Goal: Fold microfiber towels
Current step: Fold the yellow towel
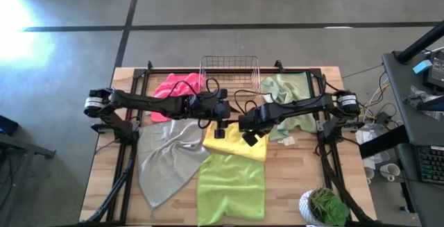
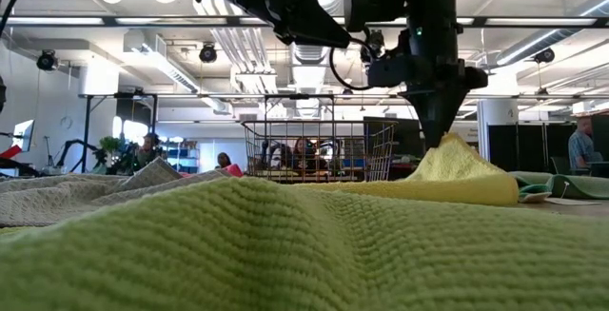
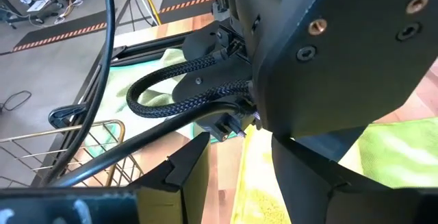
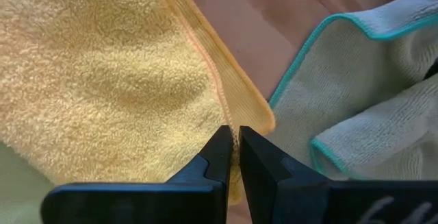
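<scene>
The yellow towel (image 1: 232, 147) lies mid-table, its near edge overlapping the lime green towel (image 1: 231, 185). The light grey towel (image 1: 166, 159) lies spread at the left. The hot pink towel (image 1: 177, 87) and the pale sage towel (image 1: 288, 102) lie crumpled on either side of the basket. My right gripper (image 1: 250, 137) is shut on the yellow towel (image 4: 102, 66). My left gripper (image 1: 222, 124) hovers open over the yellow towel's far edge, its fingers (image 3: 185, 176) apart, close beside the right arm. My right gripper pinches the yellow towel's hemmed edge (image 4: 229, 125) between its two fingers, near the corner beside the sage towel (image 4: 369, 87). The fingers come from above, pointing down. The cloth rises to a small peak (image 2: 455, 154) under the fingers; the rest lies on the table.
A copper wire basket (image 1: 230, 74) stands at the far middle of the table. A potted plant (image 1: 322, 206) stands at the near right corner. Black frame rails (image 1: 128, 164) run along both sides. People show in the room beyond the table.
</scene>
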Available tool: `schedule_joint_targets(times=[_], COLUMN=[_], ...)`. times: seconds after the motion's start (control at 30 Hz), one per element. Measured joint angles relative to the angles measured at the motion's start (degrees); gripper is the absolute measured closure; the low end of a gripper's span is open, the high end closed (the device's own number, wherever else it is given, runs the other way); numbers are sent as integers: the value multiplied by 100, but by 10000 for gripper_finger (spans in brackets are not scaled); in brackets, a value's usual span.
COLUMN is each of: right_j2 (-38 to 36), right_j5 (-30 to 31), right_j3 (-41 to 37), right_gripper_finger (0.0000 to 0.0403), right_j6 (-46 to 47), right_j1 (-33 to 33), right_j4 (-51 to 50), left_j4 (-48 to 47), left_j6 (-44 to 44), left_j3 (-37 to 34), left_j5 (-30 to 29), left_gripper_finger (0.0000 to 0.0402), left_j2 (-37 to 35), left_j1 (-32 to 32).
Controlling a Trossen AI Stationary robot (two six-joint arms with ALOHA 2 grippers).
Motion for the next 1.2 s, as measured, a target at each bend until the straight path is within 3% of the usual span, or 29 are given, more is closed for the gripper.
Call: schedule_joint_targets(times=[1.2], right_j2=[-317], right_j5=[162], right_j3=[-9], right_gripper_finger=[374], right_j6=[-217], right_j1=[1], right_j4=[189], left_j4=[7], left_j6=[0], left_j3=[-3], left_j5=[17], left_gripper_finger=[259], left_j2=[0], left_j1=[2])
